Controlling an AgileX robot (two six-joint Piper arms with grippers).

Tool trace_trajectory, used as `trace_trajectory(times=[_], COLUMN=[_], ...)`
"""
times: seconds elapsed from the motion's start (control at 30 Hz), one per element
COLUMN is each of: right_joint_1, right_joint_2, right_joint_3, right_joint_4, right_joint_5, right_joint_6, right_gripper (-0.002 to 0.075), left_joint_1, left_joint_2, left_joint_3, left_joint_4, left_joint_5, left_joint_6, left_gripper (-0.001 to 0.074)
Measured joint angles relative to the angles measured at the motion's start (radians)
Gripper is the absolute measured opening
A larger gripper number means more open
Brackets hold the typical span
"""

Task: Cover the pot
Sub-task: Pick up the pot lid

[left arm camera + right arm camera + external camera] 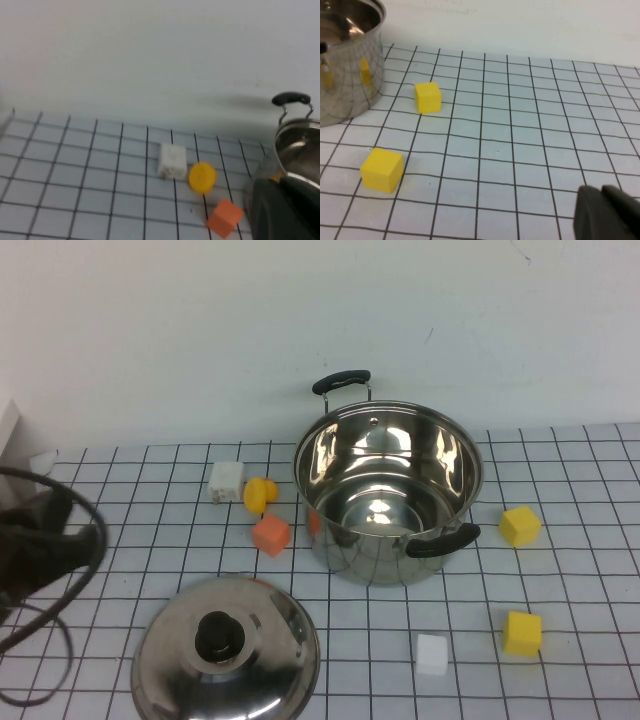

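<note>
1. Domed steel lid with black knob (226, 650) lies on the gridded white desk (580, 570), nearer than the pot.
2. Large shiny stainless-steel pot (388, 490) stands uncovered, upright, mid-desk.
3. Left pincer (285, 210) left of pot; right pincer (610, 212) right of pot; grip state of both: shut, empty.

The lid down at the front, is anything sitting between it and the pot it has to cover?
Nothing visible does. The lid lies near and left of the open, empty pot. The orange block sits just left of that path. The left gripper is at the left edge; the right gripper is out of the high view.
</note>
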Motion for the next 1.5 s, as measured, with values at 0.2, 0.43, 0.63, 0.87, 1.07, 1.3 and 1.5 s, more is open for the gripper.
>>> trace_trajectory(times=[0.2, 0.43, 0.63, 0.87, 1.07, 1.3, 1.5], right_joint_1=[0.000, 0.000, 0.000, 0.000, 0.000, 0.000, 0.000], right_joint_2=[0.000, 0.000, 0.000, 0.000, 0.000, 0.000, 0.000], right_joint_3=[0.000, 0.000, 0.000, 0.000, 0.000, 0.000, 0.000], right_joint_4=[0.000, 0.000, 0.000, 0.000, 0.000, 0.000, 0.000], right_joint_5=[0.000, 0.000, 0.000, 0.000, 0.000, 0.000, 0.000], right_joint_6=[0.000, 0.000, 0.000, 0.000, 0.000, 0.000, 0.000], right_gripper=[0.0009, 0.0009, 0.0009, 0.0009, 0.0009, 0.0009, 0.0009], left_joint_1=[-0.079, -0.174, -0.185, -0.185, -0.185, -0.185, -0.186], left_joint_2=[0.191, 0.431, 0.647, 0.896, 1.036, 1.068, 1.070], left_joint_3=[0.039, 0.094, 0.096, 0.096, 0.096, 0.087, 0.087], left_joint_4=[0.115, 0.154, 0.092, 0.072, 0.055, 0.034, 0.013], left_joint_5=[-0.211, -0.534, -0.696, -0.842, -0.851, -0.899, -0.903], left_joint_6=[-0.016, 0.204, 0.242, 0.234, 0.215, 0.202, 0.193], left_gripper=[0.0020, 0.0402, 0.0655, 0.0671, 0.0655, 0.0486, 0.0407])
